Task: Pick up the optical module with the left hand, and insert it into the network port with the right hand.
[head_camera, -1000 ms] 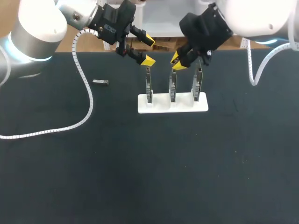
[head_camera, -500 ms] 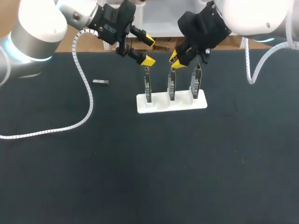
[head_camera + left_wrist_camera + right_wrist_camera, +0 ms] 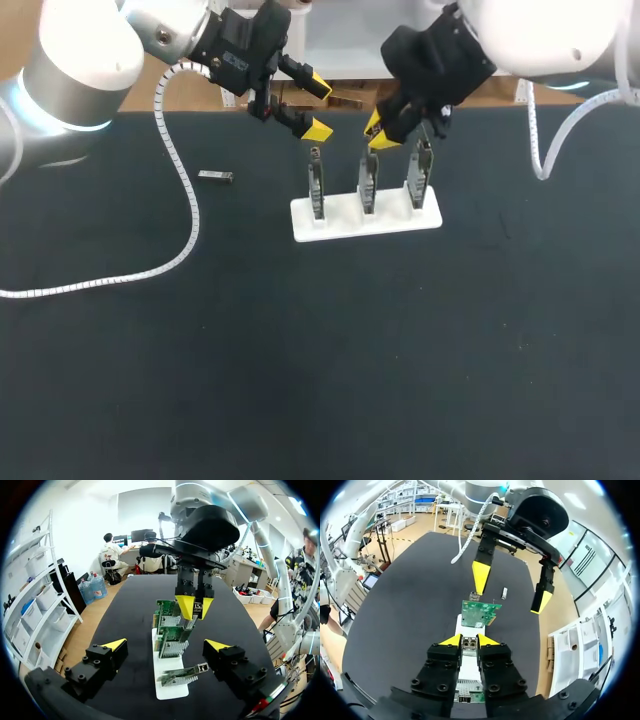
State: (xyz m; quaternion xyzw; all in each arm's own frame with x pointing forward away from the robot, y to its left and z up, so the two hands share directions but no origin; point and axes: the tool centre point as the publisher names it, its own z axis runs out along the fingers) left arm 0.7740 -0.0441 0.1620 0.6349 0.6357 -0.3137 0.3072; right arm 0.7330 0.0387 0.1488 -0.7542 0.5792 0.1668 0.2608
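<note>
The middle network card [image 3: 468,643] in the white stand [image 3: 466,667] is clamped between the right gripper's [image 3: 469,640] fingers. Ahead, the left gripper [image 3: 511,589] is held spread above the far card [image 3: 479,614]. The optical module [image 3: 504,593] is seen lying on the table beyond.

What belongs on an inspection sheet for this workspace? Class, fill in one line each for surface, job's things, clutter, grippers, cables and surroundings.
Surface: black table, matte.
Job's things: optical module lies flat on the table, apart from the arms. A white holder carries a left board, middle board and right board, all upright.
Clutter: nothing seen.
Grippers: left gripper open and holding nothing, above the left board. Right gripper shut on the top of the middle board.
Cables: white coiled cable from the left arm trails across the table. A second coiled cable hangs from the right arm.
Surroundings: a room with white shelves, desks and people.
</note>
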